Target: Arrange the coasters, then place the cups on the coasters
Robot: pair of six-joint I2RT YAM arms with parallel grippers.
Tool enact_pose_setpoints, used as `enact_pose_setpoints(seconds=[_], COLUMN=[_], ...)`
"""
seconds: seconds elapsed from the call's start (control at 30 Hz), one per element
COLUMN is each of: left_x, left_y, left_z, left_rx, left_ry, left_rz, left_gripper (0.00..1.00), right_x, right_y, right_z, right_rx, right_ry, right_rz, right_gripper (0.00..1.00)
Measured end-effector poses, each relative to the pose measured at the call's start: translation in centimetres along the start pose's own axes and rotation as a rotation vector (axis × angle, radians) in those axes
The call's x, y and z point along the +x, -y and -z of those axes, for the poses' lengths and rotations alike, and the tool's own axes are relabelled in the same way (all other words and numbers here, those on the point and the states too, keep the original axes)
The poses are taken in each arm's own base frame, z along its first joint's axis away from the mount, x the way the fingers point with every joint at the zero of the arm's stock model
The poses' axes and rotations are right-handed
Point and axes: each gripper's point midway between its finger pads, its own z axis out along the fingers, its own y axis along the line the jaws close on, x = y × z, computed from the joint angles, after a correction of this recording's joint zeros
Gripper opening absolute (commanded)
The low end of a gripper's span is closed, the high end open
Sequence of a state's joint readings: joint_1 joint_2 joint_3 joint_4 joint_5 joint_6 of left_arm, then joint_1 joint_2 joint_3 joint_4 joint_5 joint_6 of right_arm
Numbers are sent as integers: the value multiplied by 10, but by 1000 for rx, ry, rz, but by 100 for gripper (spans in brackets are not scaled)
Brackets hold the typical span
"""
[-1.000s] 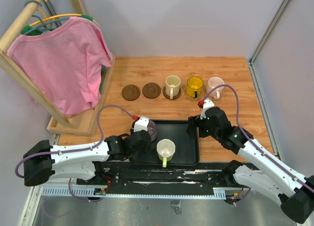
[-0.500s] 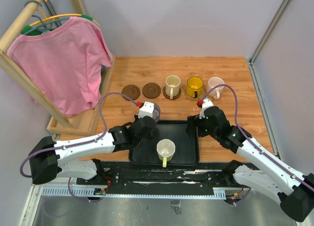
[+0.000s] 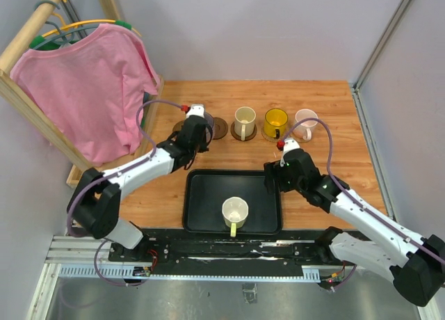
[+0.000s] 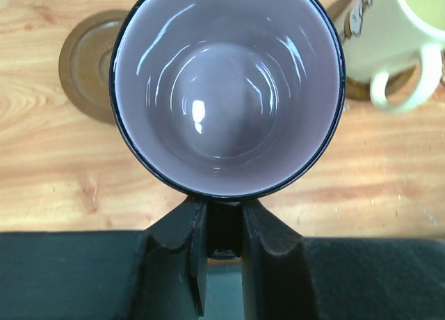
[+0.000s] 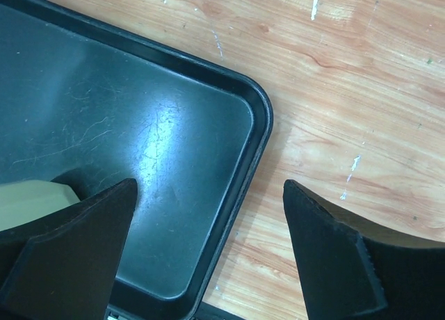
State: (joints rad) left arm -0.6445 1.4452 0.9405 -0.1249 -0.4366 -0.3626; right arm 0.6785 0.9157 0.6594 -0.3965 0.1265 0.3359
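My left gripper [image 3: 199, 129] is shut on the handle of the grey-lilac cup [image 4: 226, 90], holding it upright above the table's far left. The cup hangs between two dark brown coasters. One coaster [image 4: 83, 62] shows to its left. The other coaster [image 3: 220, 129] is partly hidden behind the cup. To the right, the cream cup [image 3: 244, 122], amber cup [image 3: 276, 123] and pale pink cup [image 3: 304, 120] stand in a row on coasters. A white cup with a yellowish handle [image 3: 235, 212] sits in the black tray [image 3: 201, 202]. My right gripper [image 5: 208, 216] is open and empty over the tray's right corner.
A wooden rack with a pink shirt [image 3: 90, 90] stands at the far left, and its base [image 3: 118, 174] reaches onto the table near my left arm. The tray's rim [image 5: 257, 125] runs between my right fingers. A wall bounds the right side.
My left arm has lifted the grey-lilac cup out of the tray and carried it away to the brown coasters at the far left. The right arm has barely moved.
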Motion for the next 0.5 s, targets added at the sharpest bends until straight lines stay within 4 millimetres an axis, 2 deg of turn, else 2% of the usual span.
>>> enact_pose_setpoints(seconds=[0.13, 0.27, 0.4, 0.5], left_x=[-15, -22, -22, -19], left_y=[-1, 6, 15, 19], left_z=[-35, -64, -84, -91], left_rx=[-1, 15, 40, 50], left_ry=[-20, -37, -63, -76], left_rz=[17, 22, 16, 9], left_gripper=[2, 2, 2, 2], right_x=[0, -6, -10, -11], right_y=[4, 8, 13, 16], right_z=[-5, -8, -10, -11], right_rx=[31, 60, 90, 111], right_ry=[-13, 4, 16, 16], right_rz=[8, 11, 13, 14], right_gripper=[87, 87, 87, 87])
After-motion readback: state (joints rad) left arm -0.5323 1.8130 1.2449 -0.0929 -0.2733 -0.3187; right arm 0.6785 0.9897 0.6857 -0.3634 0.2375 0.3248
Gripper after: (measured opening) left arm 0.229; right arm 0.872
